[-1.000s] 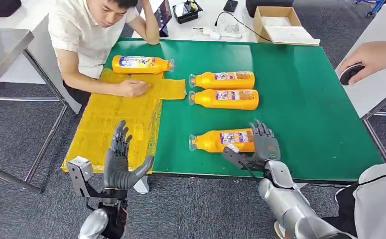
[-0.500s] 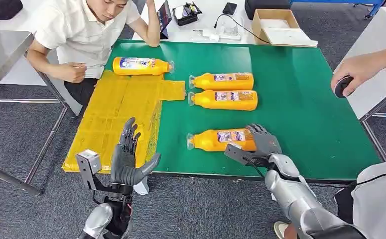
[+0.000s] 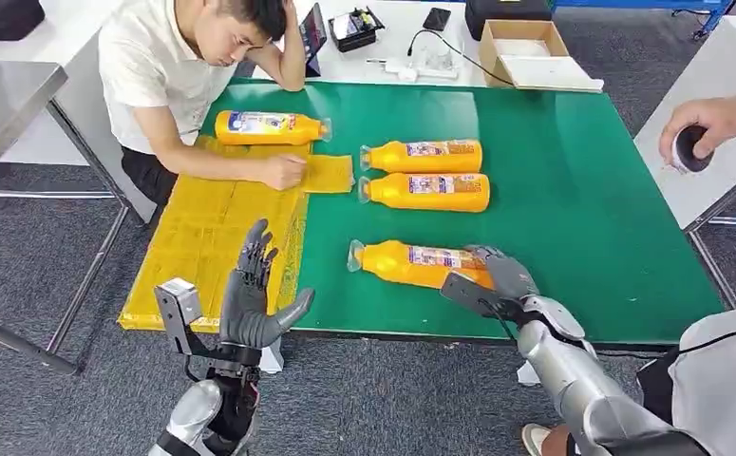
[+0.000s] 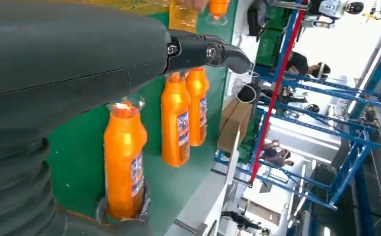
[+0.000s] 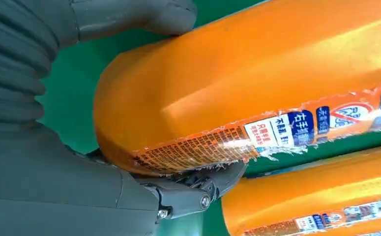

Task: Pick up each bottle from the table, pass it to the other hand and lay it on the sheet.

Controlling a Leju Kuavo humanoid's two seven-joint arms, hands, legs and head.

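- Pickup step in hand: right hand wraps the base end of nearest bottle, thumb on one side, fingers on the other per right wrist view; bottle lies on green table, slightly skewed, cap toward the sheet
- Left hand is raised off the near table edge, fingers spread wide, holding nothing, palm turned toward the bottle, prob. waiting for the handover
- Two more bottles lie side by side further back on the green; one bottle lies at far end of yellow sheet
- Next, by my judgement: lift w/ grip near one end, so the cap end may droop; bring it across to left hand, which must close on the mid body before right lets go
- Person's hand rests on the sheet's far part, so lay-down spot should be the nearer part
- Hard to tell: whether the bottle is off the table yet; right fingertips partly hidden behind it; grip firmness unclear
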